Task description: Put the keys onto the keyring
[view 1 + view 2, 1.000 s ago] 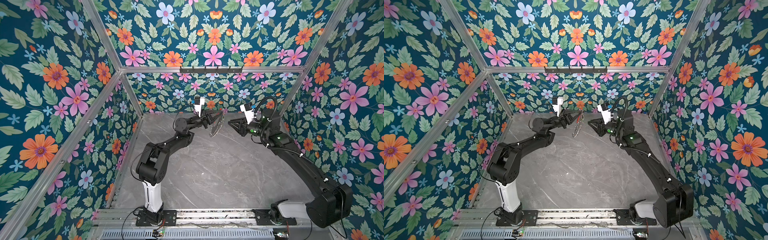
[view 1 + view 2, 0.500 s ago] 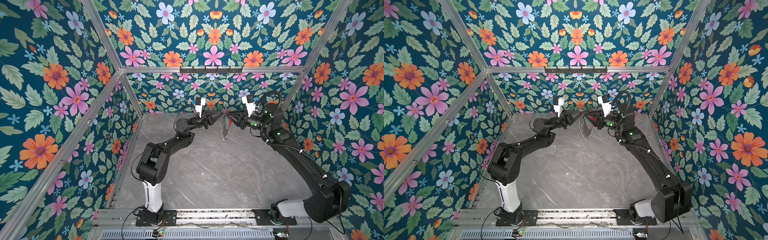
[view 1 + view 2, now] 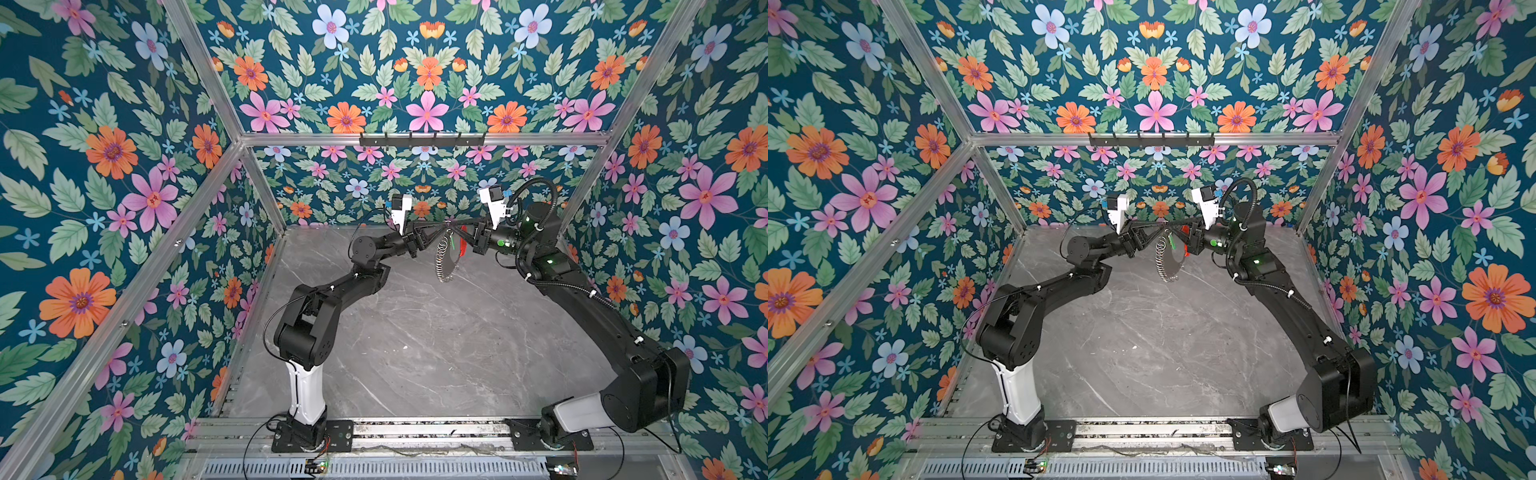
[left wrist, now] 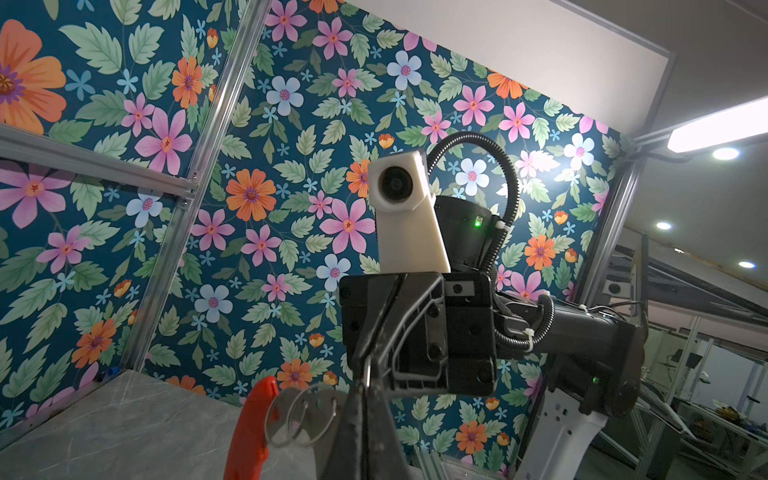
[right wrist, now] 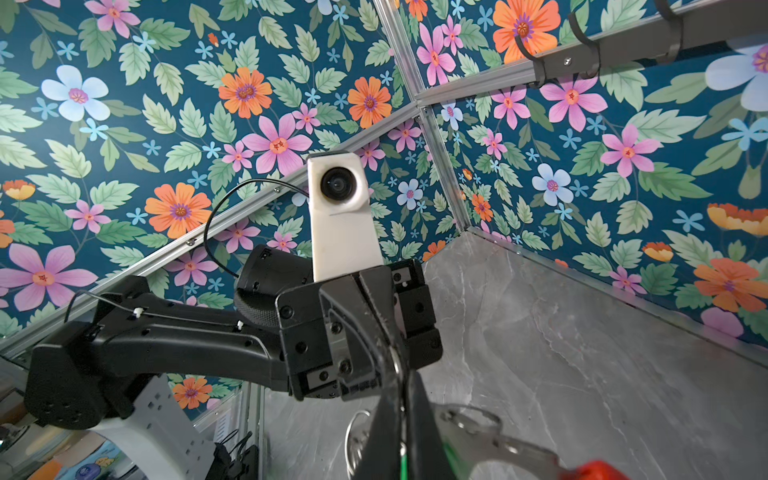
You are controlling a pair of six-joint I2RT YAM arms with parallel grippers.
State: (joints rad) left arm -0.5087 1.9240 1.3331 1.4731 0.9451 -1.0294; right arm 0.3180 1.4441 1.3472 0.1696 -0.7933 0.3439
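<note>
Over the far end of the table (image 3: pixel 415 353), the left gripper (image 3: pixel 443 227) clamped the top of the hanging keyring (image 3: pixel 444 261), the right gripper (image 3: pixel 459 229) closed, hold unclear; the light-looking key (image 3: pixel 453 245) there seemed best pinched by its green head.

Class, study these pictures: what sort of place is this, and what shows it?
Probably a robotics lab test cell: left arm and right arm bolted to a rail, inside an aluminium frame with floral-print walls.

Shiny metal keyring (image 3: pixel 444 261), red plastic arc (image 4: pixel 249 428)
</note>
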